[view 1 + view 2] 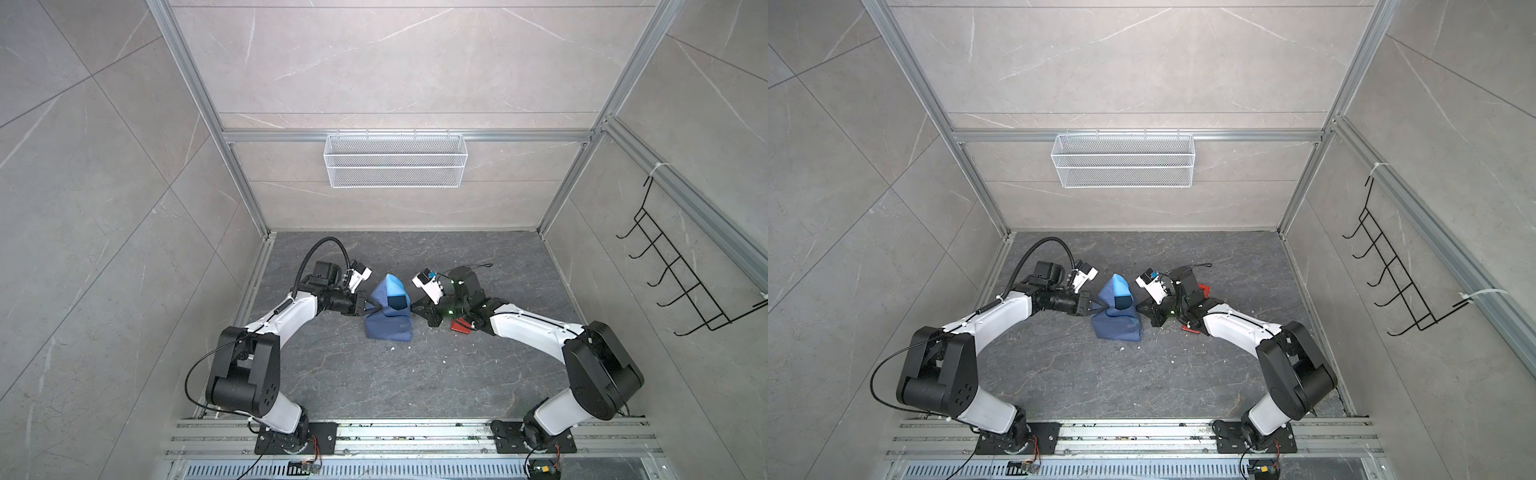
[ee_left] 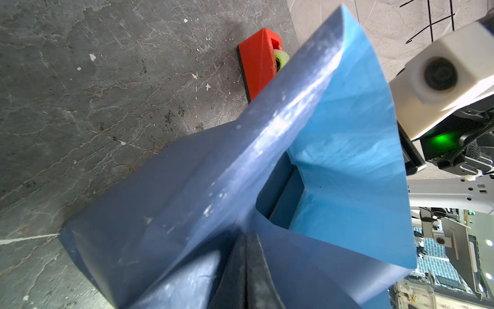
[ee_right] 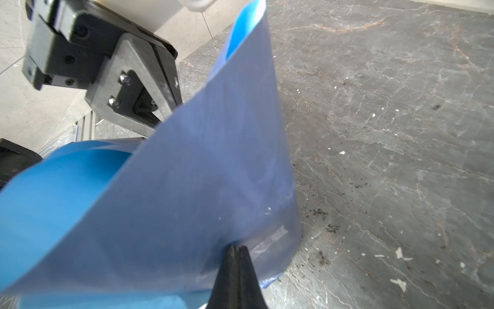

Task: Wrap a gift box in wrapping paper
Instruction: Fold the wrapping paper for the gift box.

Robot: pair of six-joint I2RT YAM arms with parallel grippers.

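**Side flaps of the wrapping paper [image 1: 384, 326] raised around the gift box [image 1: 397, 301], fold-over not yet made**

The gift box sits mid-counter inside the paper, one dark face showing. The left hand [image 2: 245, 240] and the right hand [image 3: 235, 247] are on opposite sides of the box, each pressed together and pinching a paper edge. By my reading the sheet is being drawn over the box, and next the two edges must overlap on top of it, held taut, and be taped. The red tape dispenser [image 2: 258, 63] lies on the right-arm side of the box. The counter [image 1: 374, 374] is dark grey marbled stone with small white flecks. Behind the box are pale tiled walls with a white wire basket [image 1: 395, 160].
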